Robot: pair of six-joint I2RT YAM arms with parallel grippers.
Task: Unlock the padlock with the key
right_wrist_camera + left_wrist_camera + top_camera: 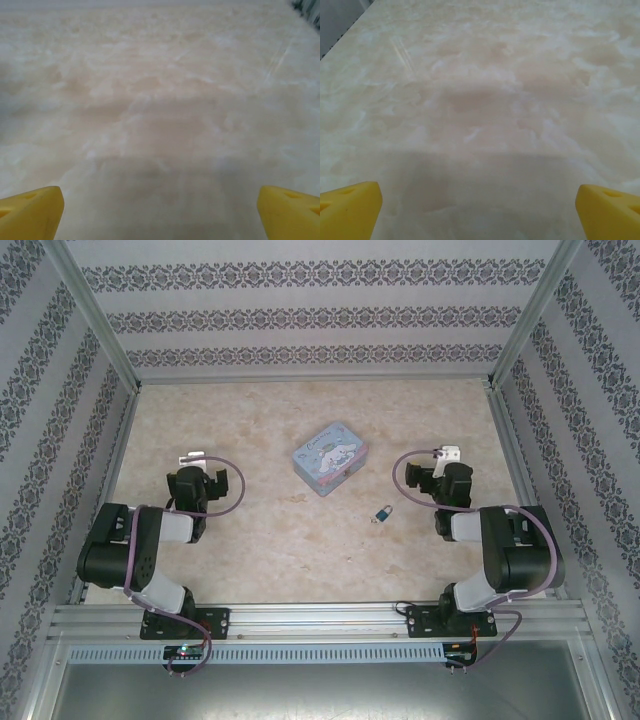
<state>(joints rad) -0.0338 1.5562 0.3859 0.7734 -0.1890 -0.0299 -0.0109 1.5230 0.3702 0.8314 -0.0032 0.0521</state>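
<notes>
The left pincer (480,212) is wide apart and holds nothing, low over the bare counter (485,100). The right pincer (160,215) is the same. The tiny blue padlock (383,512) lies near the right pincer, beside a pale blue tin box (330,459).

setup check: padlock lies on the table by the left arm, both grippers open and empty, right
No: the padlock lies by the right arm, not the left (top external view). The left gripper and right gripper are open and empty.
</notes>
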